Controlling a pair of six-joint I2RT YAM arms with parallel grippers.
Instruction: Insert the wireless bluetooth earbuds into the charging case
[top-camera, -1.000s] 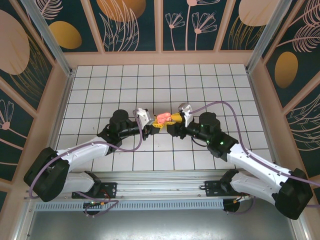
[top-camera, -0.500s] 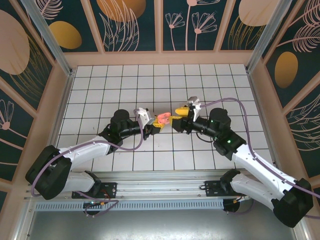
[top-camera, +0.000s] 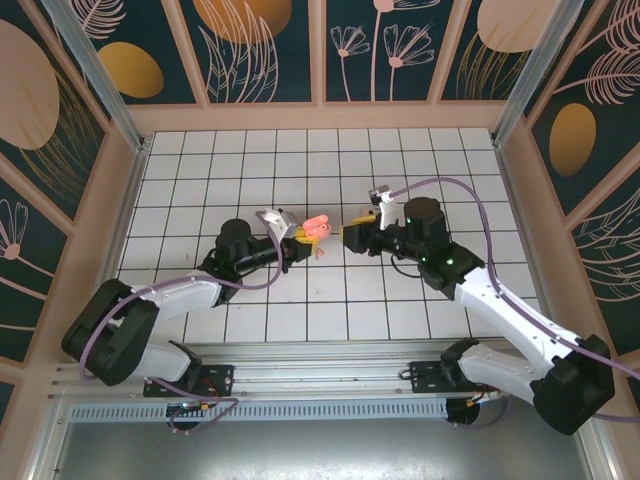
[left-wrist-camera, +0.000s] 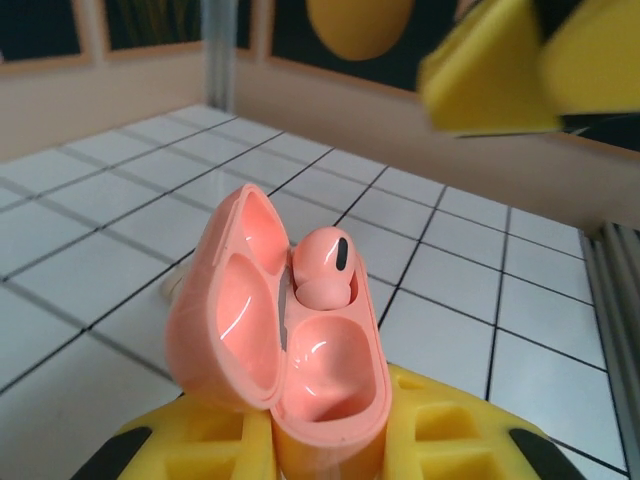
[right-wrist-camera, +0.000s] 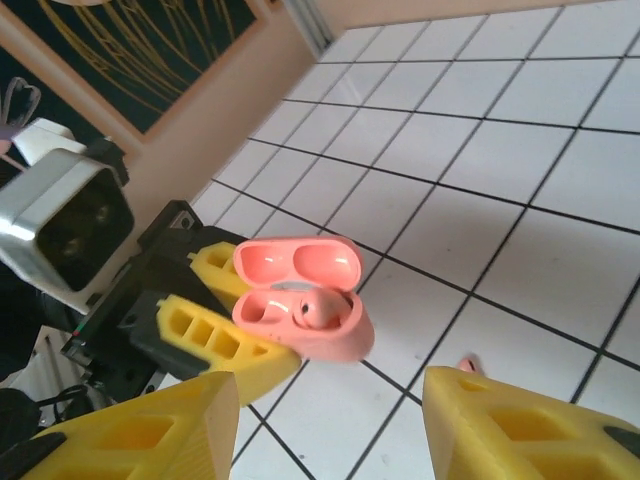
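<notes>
Step in hand: I judge the job half done. One earbud (left-wrist-camera: 322, 265) sits in its well and the other well is bare.
Charging case: the charging case (left-wrist-camera: 300, 350) is held up off the table (top-camera: 440, 160) near the middle of the grid, between my two grippers. Its lid (left-wrist-camera: 240, 280) is swung open and its wells face my right wrist camera.
Left gripper: the left gripper (top-camera: 298, 236) is clamped on the lower shell of the case, with a yellow finger on either side of it.
Right gripper: the right gripper (top-camera: 352, 233) has its jaws spread wide with nothing between them. It is near the case and pointed at it, but not touching.
Empty well: the empty well (left-wrist-camera: 325, 355) is the glossy hollow just beside the seated bud, on the side nearer the left fingers.
Second earbud: a small pink tip (right-wrist-camera: 466, 363) lies on the tile, showing just over my right finger. I take it for the loose bud, but too little of it shows to be sure.
Next move: I would lower the right gripper to that piece, centre it and close gently, since it is tiny and could skid. Then I would carry it over, stem first, to the empty well while the left arm holds the case steady.
</notes>
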